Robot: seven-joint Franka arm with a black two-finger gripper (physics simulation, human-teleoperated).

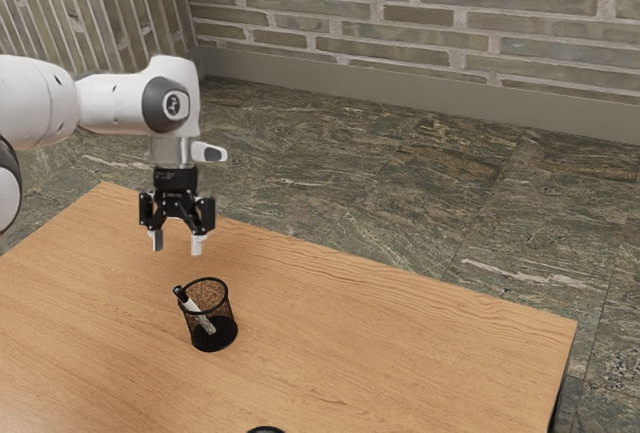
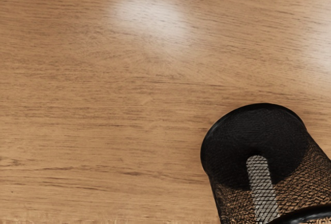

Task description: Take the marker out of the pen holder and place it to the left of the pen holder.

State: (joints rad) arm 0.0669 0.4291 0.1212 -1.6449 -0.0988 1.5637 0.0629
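The black 2-finger gripper point(image 1: 177, 243) hangs spread above; bring it over the marker point(image 1: 194, 310) leaning inside the mesh pen holder point(image 1: 229, 316), pinch the apparently capped upper end point(image 1: 179, 292), then lift along its tilt.

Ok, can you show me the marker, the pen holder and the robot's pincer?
Marker point(image 1: 180, 293): exterior view, on its black end, poking up at the holder's rim.
Pen holder point(image 2: 227, 146): wrist view, on its dark round bottom.
Pincer point(image 1: 177, 244): exterior view, midway between its open fingertips.
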